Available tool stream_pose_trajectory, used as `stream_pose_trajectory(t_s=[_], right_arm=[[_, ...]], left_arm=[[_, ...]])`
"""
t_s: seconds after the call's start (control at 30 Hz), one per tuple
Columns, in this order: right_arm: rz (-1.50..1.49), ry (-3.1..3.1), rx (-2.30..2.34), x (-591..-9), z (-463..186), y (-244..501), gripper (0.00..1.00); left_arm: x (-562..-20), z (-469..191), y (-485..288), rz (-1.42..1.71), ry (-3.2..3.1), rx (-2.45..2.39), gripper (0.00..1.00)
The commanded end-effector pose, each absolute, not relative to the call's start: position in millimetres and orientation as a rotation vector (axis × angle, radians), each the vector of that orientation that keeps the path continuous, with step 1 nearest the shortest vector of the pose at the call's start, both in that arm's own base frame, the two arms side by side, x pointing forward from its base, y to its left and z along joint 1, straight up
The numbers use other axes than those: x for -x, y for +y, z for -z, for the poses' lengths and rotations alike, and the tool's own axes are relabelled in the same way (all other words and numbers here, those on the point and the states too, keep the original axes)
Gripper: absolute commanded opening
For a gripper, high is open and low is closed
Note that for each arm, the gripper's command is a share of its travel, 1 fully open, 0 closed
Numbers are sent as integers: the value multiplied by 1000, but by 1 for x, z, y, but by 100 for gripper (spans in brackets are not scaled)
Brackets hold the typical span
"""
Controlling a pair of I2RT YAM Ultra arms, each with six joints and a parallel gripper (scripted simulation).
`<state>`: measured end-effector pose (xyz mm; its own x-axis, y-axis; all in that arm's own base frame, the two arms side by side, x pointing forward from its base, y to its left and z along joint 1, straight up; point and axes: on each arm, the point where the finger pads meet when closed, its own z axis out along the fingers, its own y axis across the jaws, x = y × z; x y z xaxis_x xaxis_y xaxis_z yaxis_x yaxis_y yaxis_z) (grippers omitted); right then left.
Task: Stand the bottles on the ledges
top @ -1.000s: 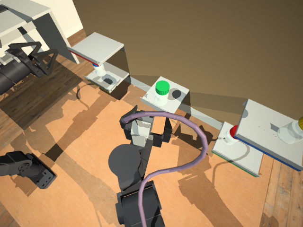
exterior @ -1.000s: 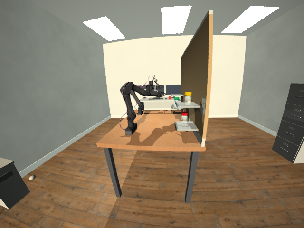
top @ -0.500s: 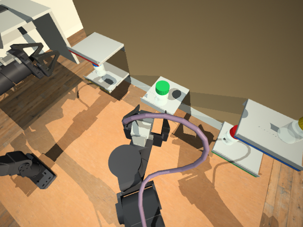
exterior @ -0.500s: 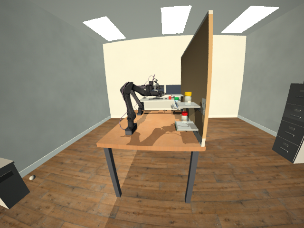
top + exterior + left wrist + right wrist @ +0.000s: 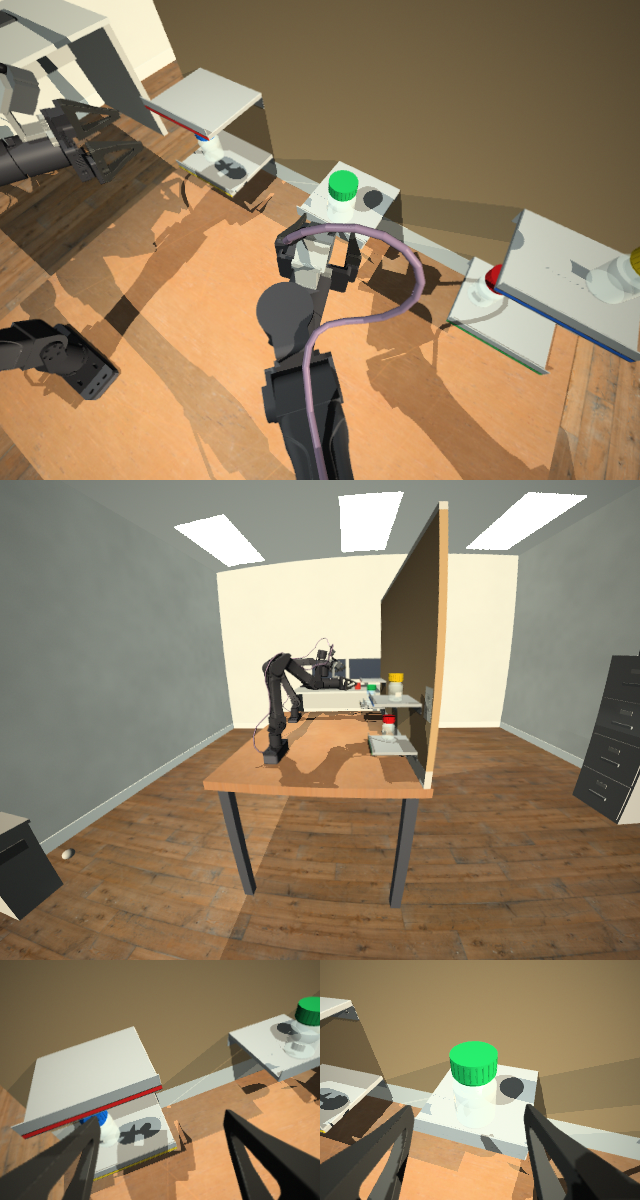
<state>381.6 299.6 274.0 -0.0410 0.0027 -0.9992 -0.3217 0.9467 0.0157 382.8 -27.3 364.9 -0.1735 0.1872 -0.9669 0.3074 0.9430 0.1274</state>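
The green-capped bottle (image 5: 343, 186) (image 5: 310, 1011) (image 5: 473, 1064) stands on the middle ledge (image 5: 387, 192) (image 5: 260, 1040); no strip colour shows there. The blue-capped bottle (image 5: 210, 149) (image 5: 107, 1134) stands on the yellow-strip ledge, below the red-strip ledge (image 5: 204, 100) (image 5: 90, 1075). The red-capped bottle (image 5: 493, 279) (image 5: 388, 722) stands on the green-strip ledge (image 5: 522, 335). The yellow-capped bottle (image 5: 395, 686) stands on the blue-strip ledge (image 5: 558, 263) above it. My right gripper (image 5: 469, 1111) is open in front of the green-capped bottle. My left gripper (image 5: 126, 130) (image 5: 161, 1119) is open and empty, left of the red-strip ledge.
The brown wall panel (image 5: 413, 103) (image 5: 413, 624) rises behind the ledges. The right arm and its looping cable (image 5: 419, 273) extend over the wooden table (image 5: 217, 289). A grey side unit (image 5: 67, 25) stands beyond the left arm.
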Motion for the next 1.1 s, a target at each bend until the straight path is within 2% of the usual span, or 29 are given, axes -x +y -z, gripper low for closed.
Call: stream_pose_trajectory(t_s=[0.0,0.3,0.63,1.07], right_arm=[[-294,1552,249,-393,-273,305,81],[-298,1542,245,-416,-255,313,81],[-261,1513,227,-439,-227,318,81],[-255,1538,235,-440,-217,319,81]], left_arm=[[-372,-354,-48,239,1825,-608,89],[-350,-351,-63,446,1812,-797,89],[-320,-385,-69,775,1632,-906,89],[-326,-395,-59,772,1606,-893,89]])
